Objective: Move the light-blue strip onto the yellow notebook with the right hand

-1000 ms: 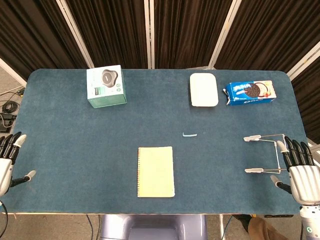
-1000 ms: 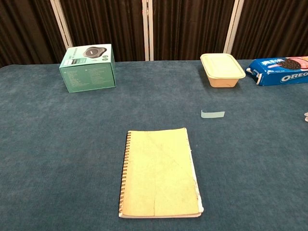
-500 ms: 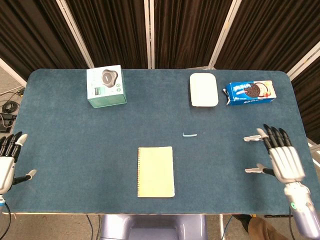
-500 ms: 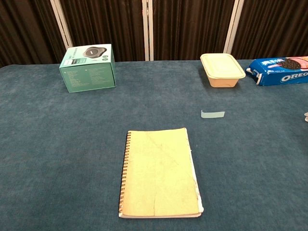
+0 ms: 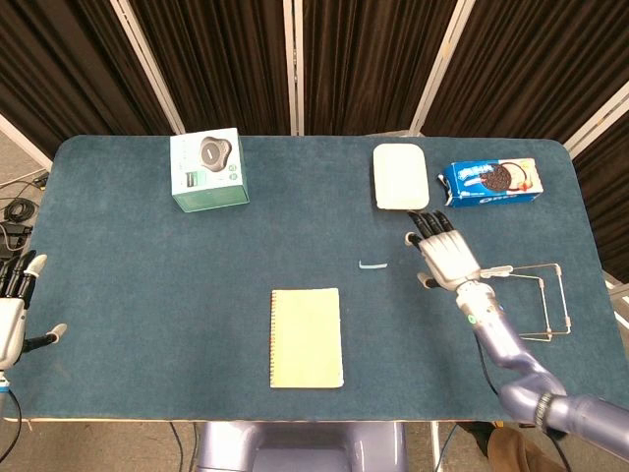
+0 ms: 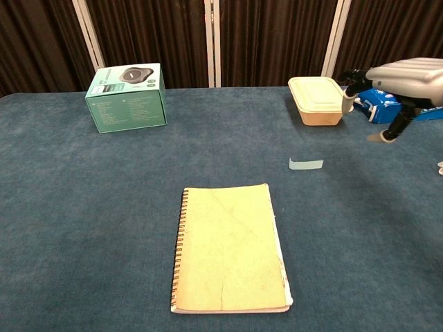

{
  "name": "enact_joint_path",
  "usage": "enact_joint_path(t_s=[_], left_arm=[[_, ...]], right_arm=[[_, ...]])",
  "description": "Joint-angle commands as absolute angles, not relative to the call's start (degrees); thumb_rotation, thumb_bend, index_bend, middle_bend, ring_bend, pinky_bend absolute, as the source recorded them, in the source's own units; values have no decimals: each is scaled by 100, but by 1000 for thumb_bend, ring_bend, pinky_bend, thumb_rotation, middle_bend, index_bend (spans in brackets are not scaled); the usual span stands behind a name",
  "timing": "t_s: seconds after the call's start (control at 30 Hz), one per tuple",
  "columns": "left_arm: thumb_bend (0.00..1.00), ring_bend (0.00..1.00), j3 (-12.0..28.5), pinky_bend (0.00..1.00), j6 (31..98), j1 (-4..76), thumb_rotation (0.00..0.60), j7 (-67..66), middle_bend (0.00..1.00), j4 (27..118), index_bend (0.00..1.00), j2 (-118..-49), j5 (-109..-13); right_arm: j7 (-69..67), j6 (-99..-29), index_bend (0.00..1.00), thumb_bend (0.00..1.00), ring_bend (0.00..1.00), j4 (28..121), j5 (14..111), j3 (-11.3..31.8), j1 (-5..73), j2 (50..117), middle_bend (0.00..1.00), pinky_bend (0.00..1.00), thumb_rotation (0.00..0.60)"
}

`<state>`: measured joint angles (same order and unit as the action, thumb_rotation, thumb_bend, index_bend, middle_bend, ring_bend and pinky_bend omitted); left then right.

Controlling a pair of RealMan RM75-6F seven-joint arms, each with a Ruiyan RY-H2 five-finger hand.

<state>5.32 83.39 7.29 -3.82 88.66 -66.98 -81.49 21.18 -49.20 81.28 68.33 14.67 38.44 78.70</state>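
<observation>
right hand [image 5: 445, 258] was seen over the blue table [image 5: 118, 256], held above the surface per the chest view, fingers spread wide and extended, nothing gripped. light-blue strip [image 5: 372, 265] was found flat on the table just to the hand's left, apart from it, not touched. yellow notebook [image 5: 306, 337] was seen further left of the hand and nearer the robot, spiral edge on its far side from the hand; strip and notebook were apart, strip not on the notebook. cream lidded container [image 5: 400, 176] was located just beyond the fingertips, oreo pack [image 5: 491, 181] beyond and to the hand's right. a wire frame stand [image 5: 536, 300] was noted on the table right of the forearm. green product box [image 5: 207, 169] was sat far left of the hand, toward the table's far edge. left hand [image 5: 12, 313] was seen at the table's left edge, fingers apart, nothing held.
</observation>
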Motion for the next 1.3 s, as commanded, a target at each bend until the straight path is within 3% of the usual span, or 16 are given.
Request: enact_joint_path(t_s=[0.03,0.5,1.3], left_arm=[[0,0,526,0,8289,747,600,-396,0,8827,0,-6722,-8116],[0,0,573,0,8154,803,600,-396,0,8704,0,-6778,-7943],[0,0,584,0,8096,824,600,-326,0,8630,0,-6804,-7863]], right_arm=[[2351,-4727,383,216,0,7659,6524,1447,4085,8308,0,0,600],[2162,-4635,463,276,0,6329,6637,1159,4459,9307,0,0,600],[1504,-4730,535,309,0,5232,7062,1008,4639,10156,0,0,600]])
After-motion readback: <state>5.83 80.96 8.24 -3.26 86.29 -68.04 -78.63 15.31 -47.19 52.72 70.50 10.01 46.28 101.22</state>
